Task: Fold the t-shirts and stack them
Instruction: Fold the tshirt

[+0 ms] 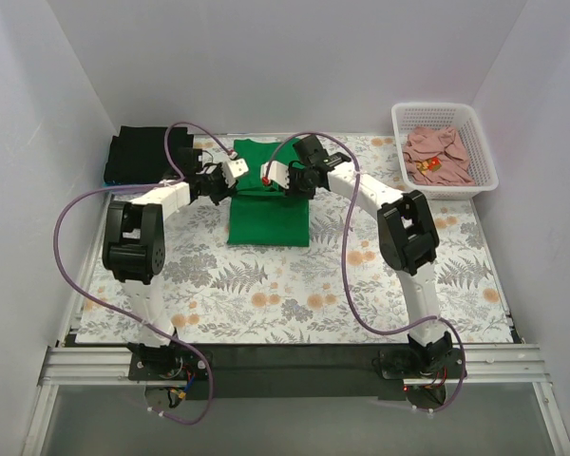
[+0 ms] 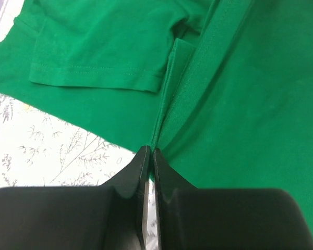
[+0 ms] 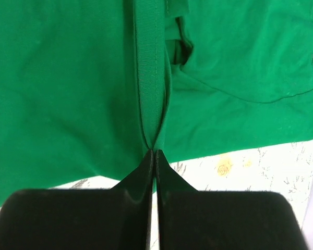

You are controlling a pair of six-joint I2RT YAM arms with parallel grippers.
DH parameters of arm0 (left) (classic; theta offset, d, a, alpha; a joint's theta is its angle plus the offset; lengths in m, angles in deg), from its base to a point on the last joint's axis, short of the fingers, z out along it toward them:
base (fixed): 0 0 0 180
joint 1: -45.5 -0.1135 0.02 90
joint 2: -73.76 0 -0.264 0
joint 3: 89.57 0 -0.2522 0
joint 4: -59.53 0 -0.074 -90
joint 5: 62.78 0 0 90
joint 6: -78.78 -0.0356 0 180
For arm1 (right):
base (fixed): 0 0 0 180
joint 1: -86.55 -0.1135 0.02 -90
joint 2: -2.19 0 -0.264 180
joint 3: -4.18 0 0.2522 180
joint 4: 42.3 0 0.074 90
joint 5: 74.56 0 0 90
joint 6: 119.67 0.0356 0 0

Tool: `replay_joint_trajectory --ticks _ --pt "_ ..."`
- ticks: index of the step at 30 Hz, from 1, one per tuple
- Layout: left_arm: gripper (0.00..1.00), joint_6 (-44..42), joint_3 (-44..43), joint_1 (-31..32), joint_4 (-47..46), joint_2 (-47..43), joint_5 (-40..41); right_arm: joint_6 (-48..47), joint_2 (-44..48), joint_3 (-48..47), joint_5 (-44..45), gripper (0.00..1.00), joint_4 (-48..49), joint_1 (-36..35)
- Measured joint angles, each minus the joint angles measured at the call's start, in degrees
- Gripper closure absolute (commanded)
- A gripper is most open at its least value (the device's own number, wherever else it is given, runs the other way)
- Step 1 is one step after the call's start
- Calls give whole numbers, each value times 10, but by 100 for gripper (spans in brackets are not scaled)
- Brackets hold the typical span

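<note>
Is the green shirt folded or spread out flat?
Partly folded: the green shirt has a sleeve tucked over its body; left gripper and right gripper pinch its fabric.

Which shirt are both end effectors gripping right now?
The green t-shirt, mid-table: the left end effector and right end effector each pinch a fold of it. The black shirts sit stacked far left, untouched; the pink shirt lies in the basket.
</note>
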Motion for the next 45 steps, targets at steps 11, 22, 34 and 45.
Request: replay_joint_trajectory --ticks 11,22,34,45 --pt "31 59 -14 -6 -43 36 33 24 -43 -50 32 43 -4 14" --pt "33 119 152 -35 -37 -216 -27 82 182 93 -3 65 -29 6" --pt "29 -24 389 -20 -22 -325 -84 105 194 276 1 52 -5 -91" --pt "34 -70 410 15 -130 -277 -70 119 170 305 36 54 67 -99"
